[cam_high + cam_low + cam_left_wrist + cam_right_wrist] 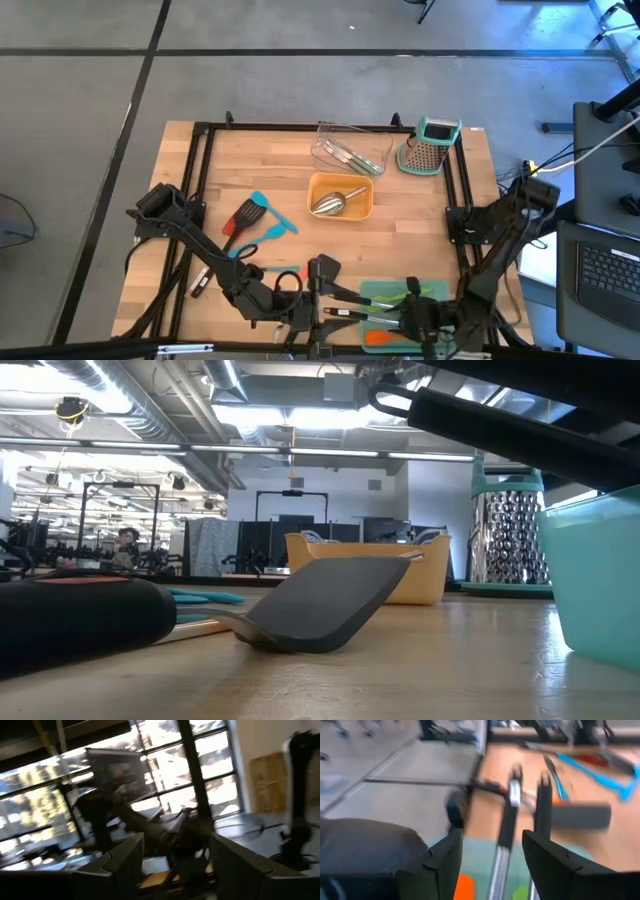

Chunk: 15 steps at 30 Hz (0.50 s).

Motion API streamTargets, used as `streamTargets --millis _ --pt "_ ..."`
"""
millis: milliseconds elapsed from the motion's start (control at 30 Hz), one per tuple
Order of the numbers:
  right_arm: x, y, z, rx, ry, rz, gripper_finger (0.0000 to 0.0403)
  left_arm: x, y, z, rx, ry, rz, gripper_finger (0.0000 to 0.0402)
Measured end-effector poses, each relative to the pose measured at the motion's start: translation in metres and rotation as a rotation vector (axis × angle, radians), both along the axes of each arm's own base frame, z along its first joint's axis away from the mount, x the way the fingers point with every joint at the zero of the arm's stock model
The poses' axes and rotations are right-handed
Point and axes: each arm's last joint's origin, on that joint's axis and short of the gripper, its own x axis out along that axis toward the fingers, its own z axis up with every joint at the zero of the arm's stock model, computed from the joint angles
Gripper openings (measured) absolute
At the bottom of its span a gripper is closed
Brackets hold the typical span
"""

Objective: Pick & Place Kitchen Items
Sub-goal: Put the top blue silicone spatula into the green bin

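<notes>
High view: both arms meet at the worktop's (300, 160) near edge. Left claw (312, 305) open, empty, beside a black spatula (322, 272). Right claw (412, 320) over the teal-green tray (440, 292), which holds utensils w/ black handles, plus orange & green pieces. Steel scoop (335, 202) lies in the orange tray (341, 195); teal & red tools (255, 218) lie loose.

Low view: spatula blade (325, 600) rests tilted on the wood, curved & matte.

Left wrist view: blurred; fingers (120, 865) apart.

Right wrist view: fingers (442, 865) apart, nothing between; steel handles (507, 830) below. Judgement: lift straight up, clear of the tray wall, w/o dragging handles.
</notes>
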Motion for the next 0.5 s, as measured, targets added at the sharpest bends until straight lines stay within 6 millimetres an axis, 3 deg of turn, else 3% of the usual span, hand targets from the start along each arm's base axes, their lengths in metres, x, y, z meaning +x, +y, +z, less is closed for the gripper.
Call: streamTargets --millis 267,400,500 --pt "-0.012 -0.025 0.079 -0.087 -0.21 0.154 0.0206 -0.009 -0.003 -0.002 0.003 0.048 0.218 0.0221" --pt "-0.019 -0.046 0.108 -0.084 -0.298 0.004 0.0207 -0.012 -0.006 -0.001 -0.002 0.044 0.209 0.0221" --pt "-0.02 -0.068 0.132 0.098 -0.354 -0.214 0.0207 -0.012 -0.008 -0.001 -0.007 0.043 0.205 0.0221"
